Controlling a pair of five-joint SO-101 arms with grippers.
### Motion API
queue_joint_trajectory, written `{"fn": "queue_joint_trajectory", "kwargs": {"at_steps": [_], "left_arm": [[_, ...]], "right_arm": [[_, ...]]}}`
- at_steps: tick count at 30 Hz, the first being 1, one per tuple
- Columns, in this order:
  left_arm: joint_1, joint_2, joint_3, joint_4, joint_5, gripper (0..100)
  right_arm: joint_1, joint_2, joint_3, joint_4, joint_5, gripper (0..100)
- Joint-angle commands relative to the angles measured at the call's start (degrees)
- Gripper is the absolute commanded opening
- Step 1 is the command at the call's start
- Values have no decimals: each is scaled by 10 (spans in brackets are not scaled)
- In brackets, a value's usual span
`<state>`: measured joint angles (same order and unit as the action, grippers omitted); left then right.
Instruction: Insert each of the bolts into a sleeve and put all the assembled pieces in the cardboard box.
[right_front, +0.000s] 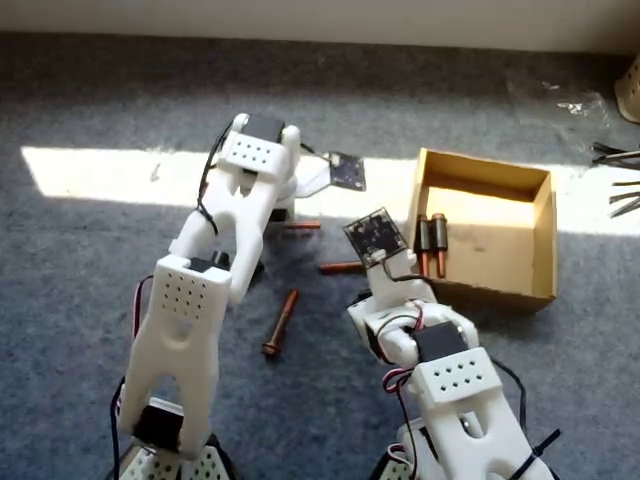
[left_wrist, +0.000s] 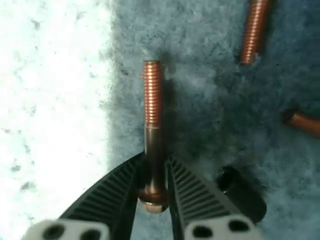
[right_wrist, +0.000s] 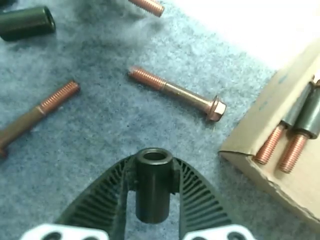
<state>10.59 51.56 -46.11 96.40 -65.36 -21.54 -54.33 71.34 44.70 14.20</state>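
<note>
Bolt (left_wrist: 152, 130) copper, threaded end; sleeve (right_wrist: 151, 185) black, hollow.

Grey carpet (right_front: 80, 300); on it bolts (right_front: 279, 322), sleeve (right_wrist: 25, 22), cardboard box (right_front: 545, 240).

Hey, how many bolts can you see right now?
5. The held bolt is in the left gripper; two loose bolts lie on the carpet; two boxed bolts sit in the cardboard box. Others may be hidden.
</note>
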Motion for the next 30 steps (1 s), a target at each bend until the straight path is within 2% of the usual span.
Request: {"fn": "queue_joint_trajectory", "kwargs": {"at_steps": [1, 6, 11, 14, 20, 27, 30], "left_arm": [[-7, -9, -23, 18, -84, 11], [-10, -12, -25, 28, -234, 11], [-7, -8, -25, 24, -273, 11], [-7, -8, -25, 24, -272, 16], [-10, -12, -26, 24, -208, 140], [-18, -13, -34, 24, -206, 126], [-32, -13, -85, 28, -157, 126]], "right_arm": [[3, -5, -7, -15, 7, 5], [3, -5, -7, -15, 7, 5], [3, -5, -7, -17, 7, 5], [3, -5, -7, -18, 7, 5], [3, -5, -7, -18, 7, 5], [4, -5, -7, -18, 7, 5], [4, -5, -7, -18, 7, 5]]}}
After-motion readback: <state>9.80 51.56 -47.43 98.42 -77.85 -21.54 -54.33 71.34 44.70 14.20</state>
